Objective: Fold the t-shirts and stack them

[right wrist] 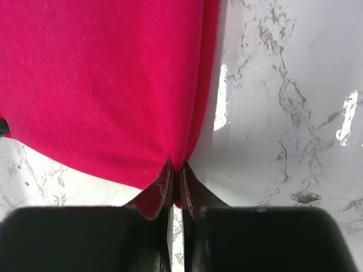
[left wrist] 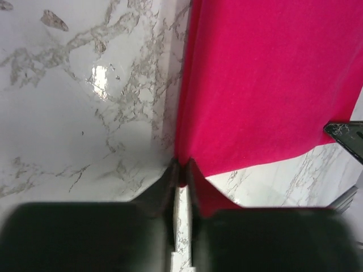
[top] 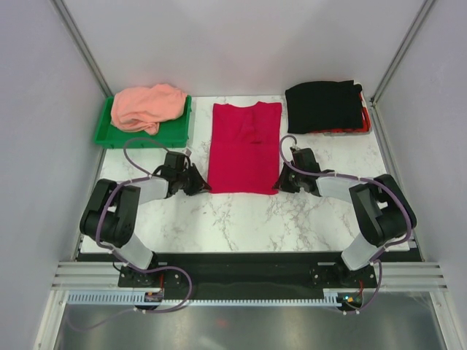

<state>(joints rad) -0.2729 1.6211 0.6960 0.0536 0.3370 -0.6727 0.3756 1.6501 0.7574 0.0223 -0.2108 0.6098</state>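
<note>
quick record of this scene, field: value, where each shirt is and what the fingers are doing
crimson t-shirt: spread flat as a long rectangle, centre of the marble table
salmon t-shirt: crumpled in the green tray, far left
black t-shirt: folded, far right corner
left fingers: pinched shut on the crimson t-shirt's near left corner
right fingers: pinched shut on its near right corner
stacking: crimson and salmon t-shirts not yet stacked
</note>
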